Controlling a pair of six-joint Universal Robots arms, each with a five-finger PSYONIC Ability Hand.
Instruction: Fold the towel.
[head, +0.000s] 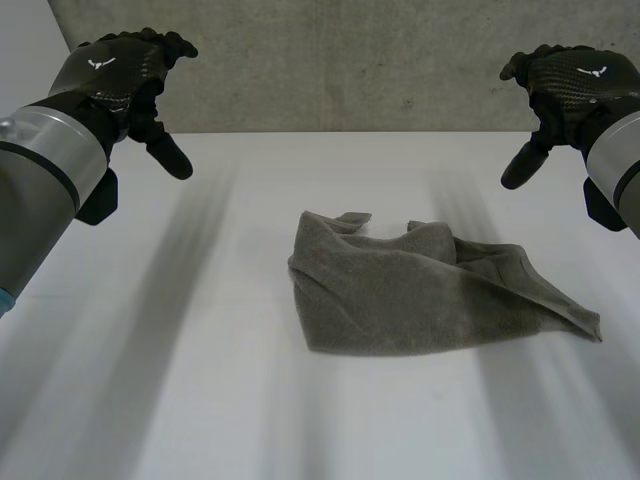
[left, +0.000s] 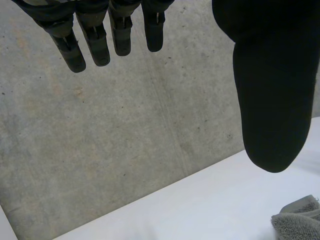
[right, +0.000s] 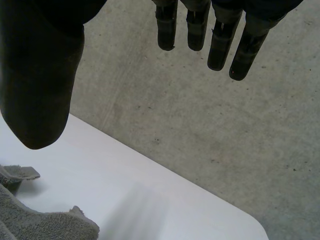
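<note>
Soft light brightens the table (head: 230, 420), with faint shadow beneath the towel (head: 420, 295).

place: lab or test bench | evidence: plain white table (head: 200, 400), bare concrete floor (head: 350, 60) behind (grey, pitted)

One towel (head: 400, 300), one table (head: 200, 380), two hands: left hand (head: 120, 75), right hand (head: 575, 80)
</note>
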